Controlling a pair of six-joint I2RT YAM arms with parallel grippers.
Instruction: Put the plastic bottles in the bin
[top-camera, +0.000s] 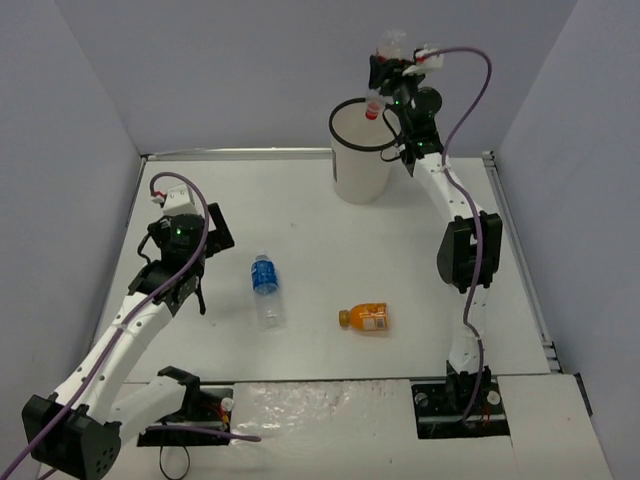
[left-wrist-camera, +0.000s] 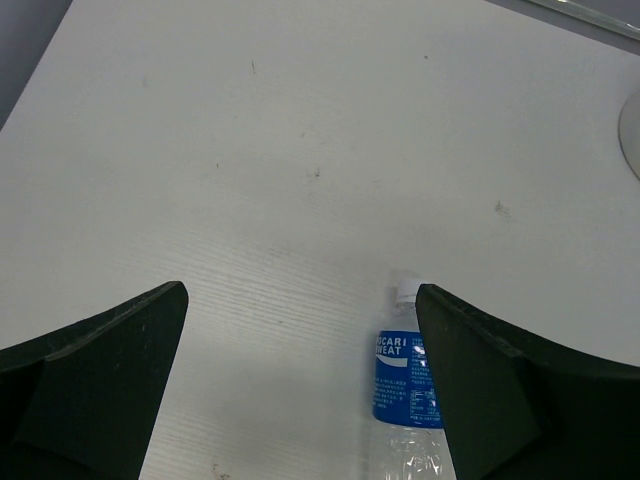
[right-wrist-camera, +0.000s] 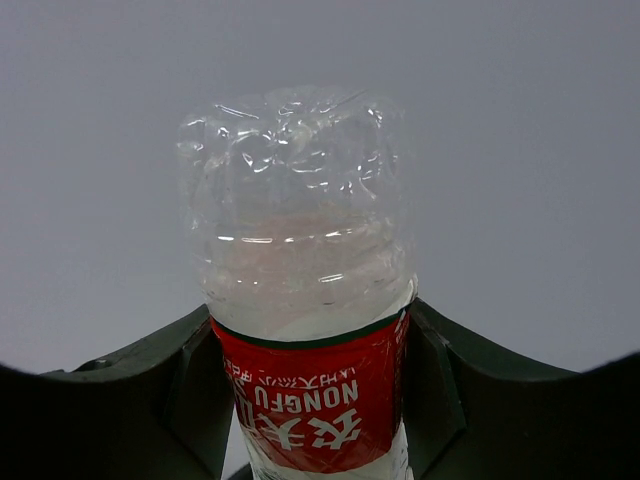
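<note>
My right gripper is shut on the clear bottle with the red label and cap and holds it cap-down above the open top of the tall white bin. In the right wrist view the fingers clamp the red label. The blue-label bottle lies on the table left of centre. My left gripper is open just left of it; in the left wrist view the bottle lies by the right finger. The short orange bottle lies at the centre.
Grey walls enclose the white table on the left, back and right. The bin stands at the back centre near the rear wall. Both arm bases and cables sit at the near edge.
</note>
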